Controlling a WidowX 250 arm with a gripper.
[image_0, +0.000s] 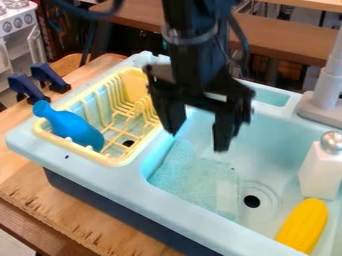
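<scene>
Keep clear of pale-blue sink (127, 180) walls, filling centre-right, and yellow rack (113, 160) at left; black gripper (197, 140) spread, empty, upper centre. Leave margin around white bottle (319, 172) at right, blue bottle-shaped toy (75, 129) in rack, yellow corn (304, 225) lower right.

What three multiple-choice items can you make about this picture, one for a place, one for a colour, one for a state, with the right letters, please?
1. Where is the blue bottle?
A) In the sink
B) In the rack
C) On the table

2. What colour is the corn?
A) Green
B) Red
C) Yellow

3. How is the gripper?
A) Open, empty
B) Shut
C) Holding a sponge

1 B: it lies within the rack's rim.
2 C: its whole visible side is yellow.
3 A: its fingers stand apart with nothing between them.
</scene>
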